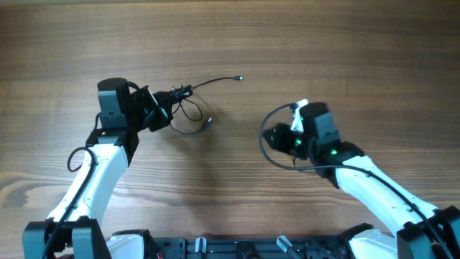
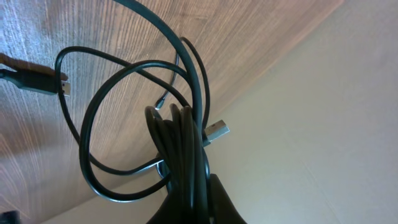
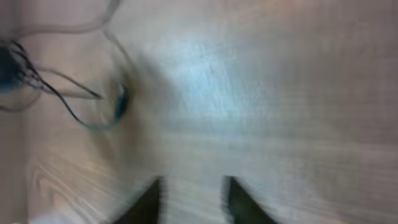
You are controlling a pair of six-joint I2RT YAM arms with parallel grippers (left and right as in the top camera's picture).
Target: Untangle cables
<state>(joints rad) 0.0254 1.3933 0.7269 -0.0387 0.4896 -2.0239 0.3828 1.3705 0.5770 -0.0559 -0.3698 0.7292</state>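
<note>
left of the bench's [image 1: 345,43] middle, one tangle of thin black cables [image 1: 188,119] spreads in loose loops, with two plug tips showing from overhead. of the two end effectors, the left end effector [image 1: 164,108] is clamped tight on the bunched strands. the right end effector [image 3: 189,199] hangs with fingers apart over bare wood, holding nothing, well apart from the tangle.

The left gripper [image 2: 193,196] is clamped tight on a bunch of black cables [image 2: 180,134], strands pinched together between the dark fingers. Above the grip they fan into loose overlapping loops against the wooden table [image 2: 124,37]. One silver plug [image 2: 217,130] sticks out right beside the bunch, past the table's edge. A second plug [image 2: 63,87] points in from the left.
</note>
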